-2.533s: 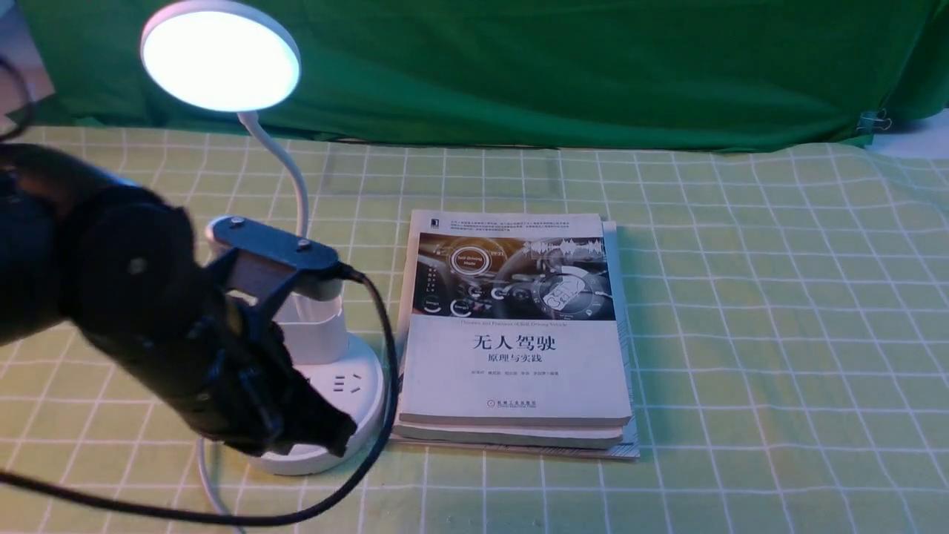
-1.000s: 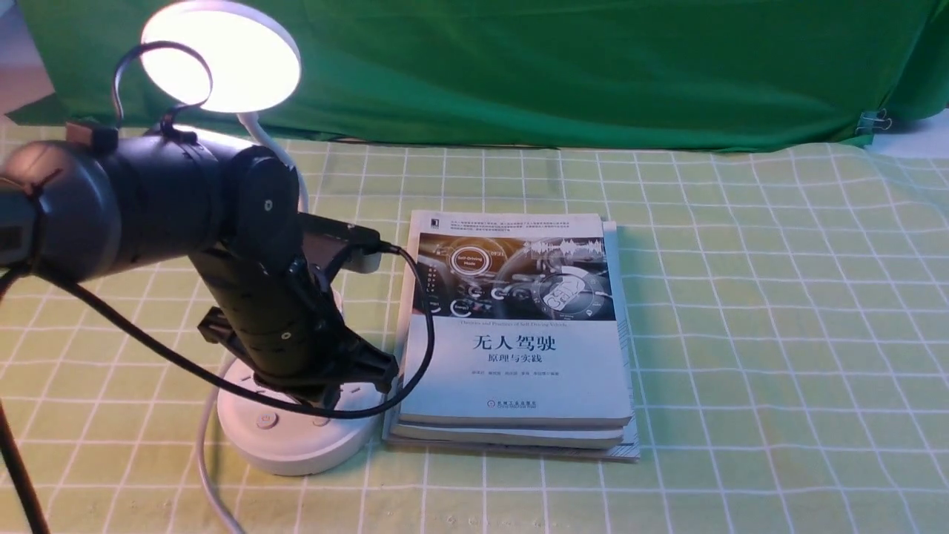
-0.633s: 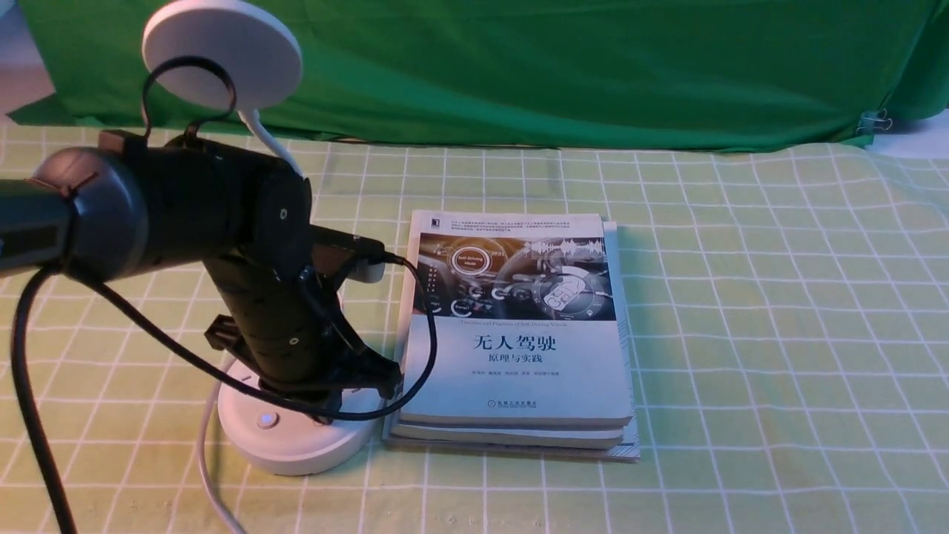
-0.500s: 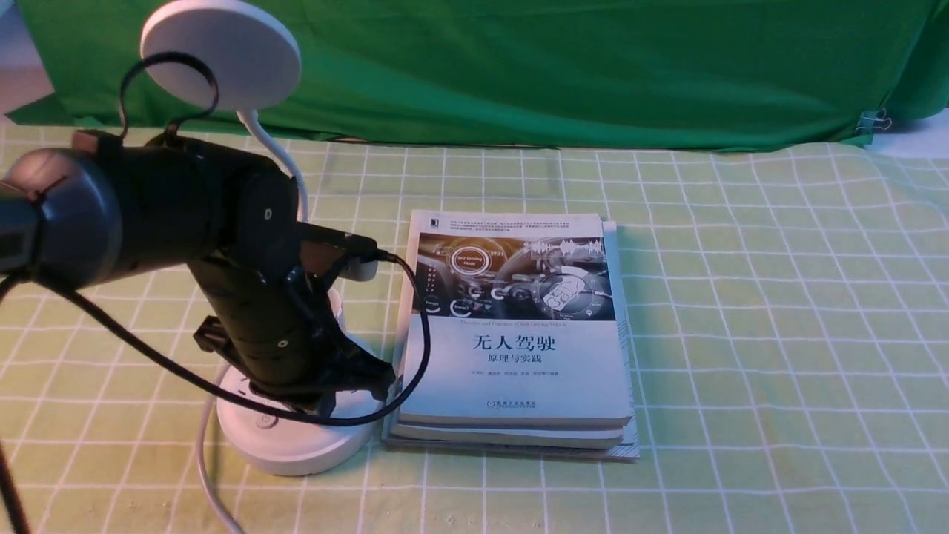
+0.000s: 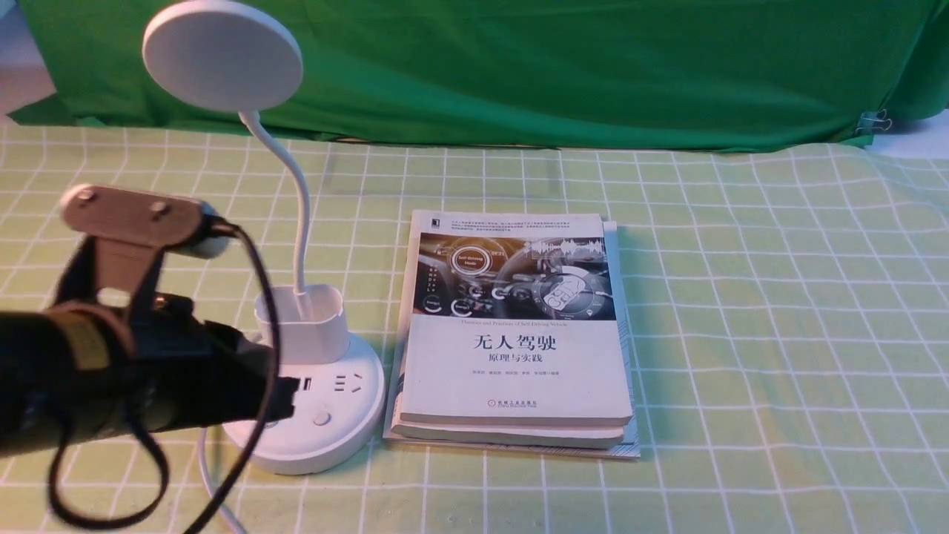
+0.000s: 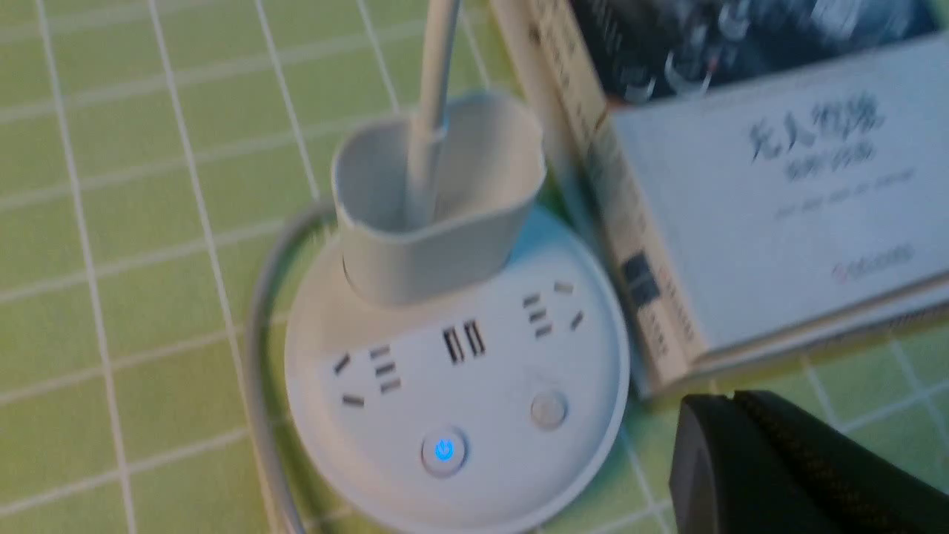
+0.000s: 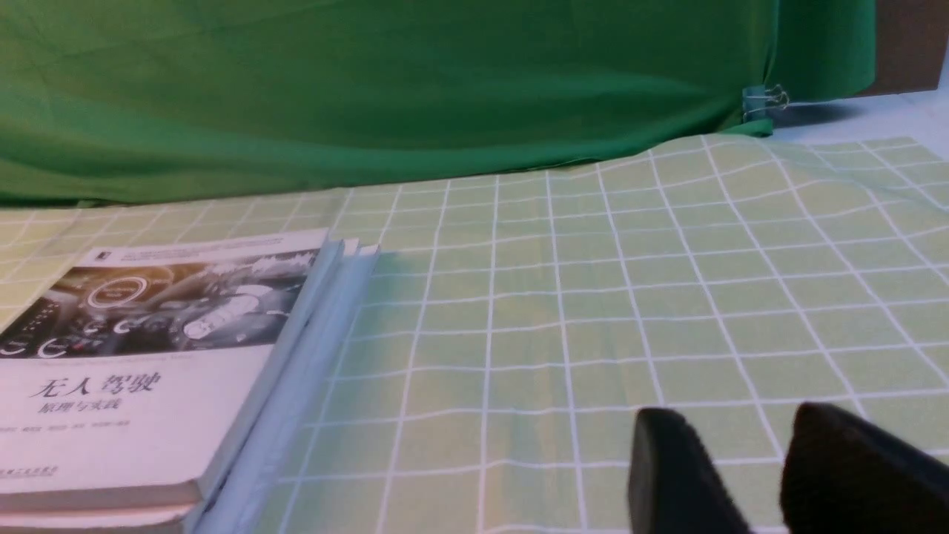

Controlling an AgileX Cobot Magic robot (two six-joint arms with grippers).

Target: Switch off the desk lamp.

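1. The desk is covered by a pale green cloth with a white grid.
2. A green backdrop cloth hangs along the far edge of the desk.
3. A stack of books lies flat near the middle of the desk. The top cover shows a dashboard picture above a Chinese title.
4. The desk lamp stands on the robot's left side of the desk, its round base just beside the stack. Its thin neck rises and bends to a flat disc head, which is plain white with no glow.
5. The left hand is dark and blurred at the left rim of the lamp's base. Only one finger shows in the left wrist view, clear of the buttons, and the hand is shut.
6. The right hand sits low over bare cloth, well right of the books. Its fingers are slightly apart with nothing between them.
7. The cup holder sits at the back of the base, and the neck's lower end stands inside it.
8. The power button shows a small blue light. A plain round button sits near it.
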